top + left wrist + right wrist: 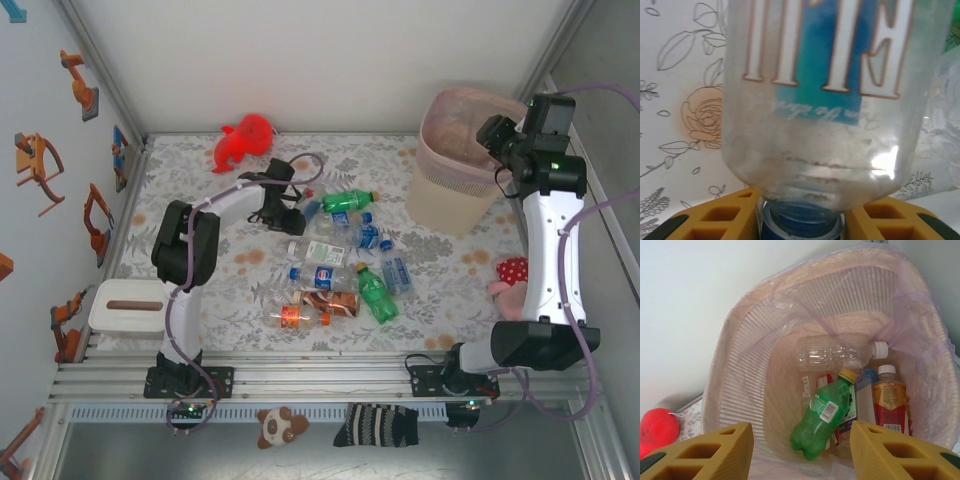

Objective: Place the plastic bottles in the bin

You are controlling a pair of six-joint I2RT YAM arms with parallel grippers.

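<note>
**Student:** What do the largest items show?

**Tutor:** The tabletop (pixel 200 290), covered in a flower print, carries everything. The bin (pixel 445 205) stands upright at its far right corner. The right gripper (pixel 801 432) hangs above the bin's mouth with its fingers wide apart and nothing between them.

**Student:** And inside the bin?

**Tutor:** Three bottles can be told apart there. A clear bottle with a white cap (pixel 832 354) lies crosswise. Below it a green bottle with a yellow cap (pixel 822 417) leans, cap up. A red-labelled bottle (pixel 890 405) stands against the right wall.

**Student:** Where are the loose plastic bottles (pixel 335 260)?

**Tutor:** They lie heaped together in the middle of the tabletop. Among them are a green one toward the far edge (pixel 347 201), a second green one toward the near edge (pixel 377 293), and an orange-labelled one (pixel 295 316) closest to the near edge.

**Student:** And the left gripper (pixel 298 215)?

**Tutor:** It is at the far left side of the heap. Its fingers (pixel 730 220) are closing on the neck of a blue-labelled bottle (pixel 830 100), with the blue cap between them.
</note>
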